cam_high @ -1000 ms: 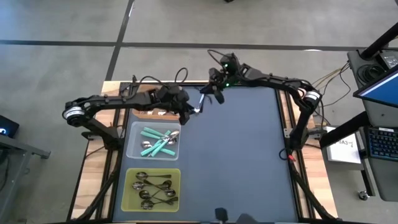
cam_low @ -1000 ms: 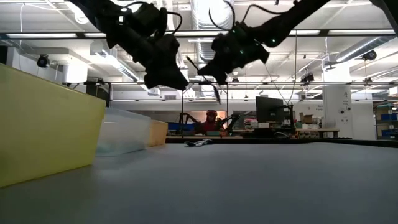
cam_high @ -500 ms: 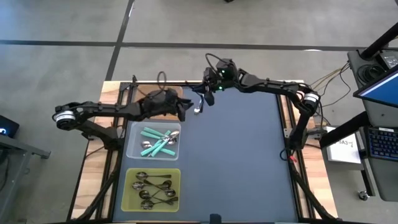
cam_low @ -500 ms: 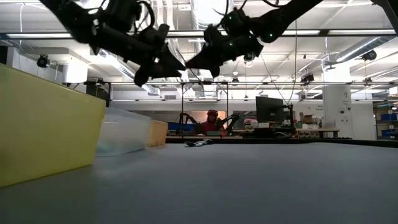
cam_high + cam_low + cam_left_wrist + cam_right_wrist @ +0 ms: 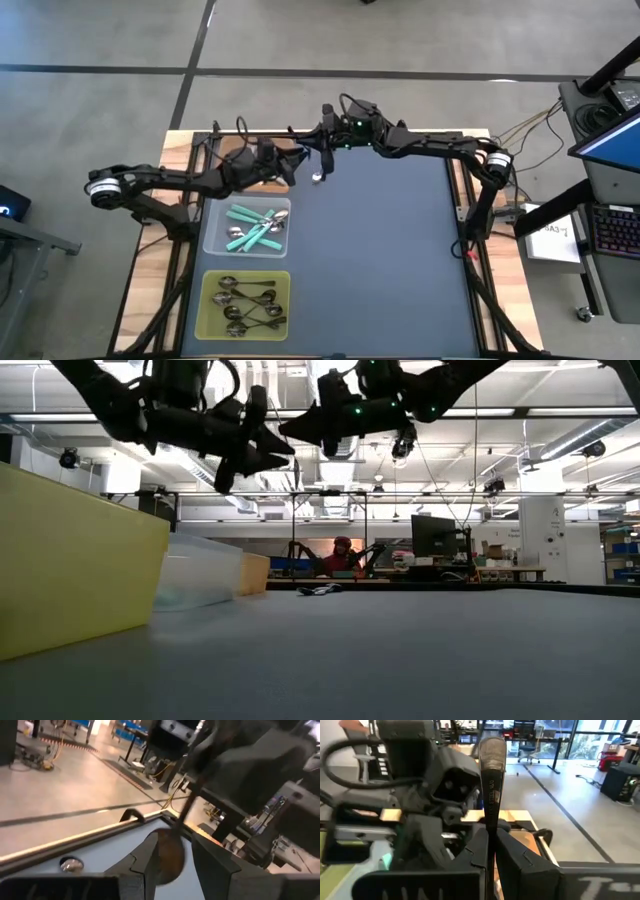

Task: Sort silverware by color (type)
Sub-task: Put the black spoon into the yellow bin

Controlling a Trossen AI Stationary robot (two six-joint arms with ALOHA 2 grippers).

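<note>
We see a handover near the far edge of the table. Our right gripper [image 5: 323,152] holds a silver spoon [image 5: 320,170] with its fingers closed tight on the handle. In the right wrist view the handle [image 5: 492,785] stands straight out between the two fingers. In the high view the spoon hangs with its bowl toward the table, so its long axis is close to vertical.

Our left gripper [image 5: 292,166] is just beside the spoon, on the side of the trays. In the left wrist view its fingers [image 5: 150,857] are parted and the spoon's bowl [image 5: 169,857] lies between them; we cannot tell if they touch it. We judge that the left gripper is the nearer free one and must close across this axis.

The orange tray [image 5: 240,158] is mostly hidden under the left arm. Nearer to us are the clear tray [image 5: 214,243] with teal-handled spoons [image 5: 250,228] and the yellow-green tray [image 5: 209,322] with dark spoons [image 5: 245,303]. More silverware [image 5: 320,589] lies far on the mat in the low view. Nothing stands between the two grippers; they are very close, so a bump is the risk.
</note>
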